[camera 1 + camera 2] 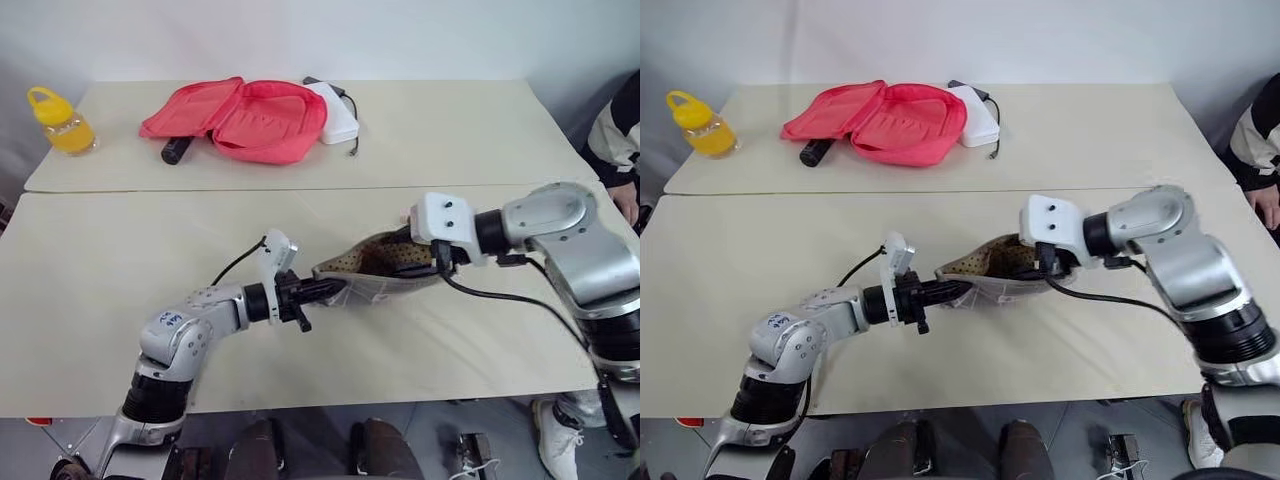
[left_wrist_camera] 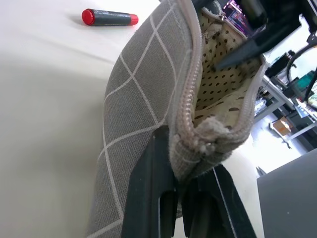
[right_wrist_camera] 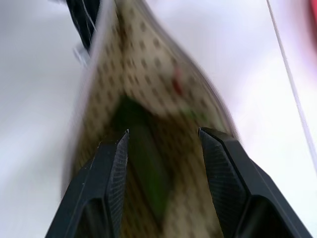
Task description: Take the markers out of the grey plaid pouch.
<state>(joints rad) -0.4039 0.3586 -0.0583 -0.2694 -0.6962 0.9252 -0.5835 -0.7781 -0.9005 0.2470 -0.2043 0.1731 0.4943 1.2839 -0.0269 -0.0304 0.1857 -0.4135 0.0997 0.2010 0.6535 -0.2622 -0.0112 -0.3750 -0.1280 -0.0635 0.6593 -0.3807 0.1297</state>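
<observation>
Left gripper clamped tight on the end seam of the grey plaid pouch, beside the zip; the left wrist view shows the fabric pinched between both fingers. Pouch is held up off the near table, mouth gaping, dotted lining exposed.

Right gripper stands over the pouch mouth, roughly at 3 o'clock from the left gripper, pointing down into the opening. Its fingers are parted about halfway with nothing between them. Directly ahead of them, inside the pouch, lies the green marker, blurred but unmistakable against the lining.

1 marker is already out: the dark marker with red ends lies on the table beside the pouch, seen in the left wrist view.

Far table, at 11 o'clock from the pouch: pink-red case lying open, not involved.

Step in hand, as judged: extraction of marker 2 of 2. The next move calls for lowering the right fingers to straddle the green marker, closing on it, then drawing it out along the pouch's length. The left grip must hold the mouth open and steady meanwhile. Risk: pinching lining with the marker.
</observation>
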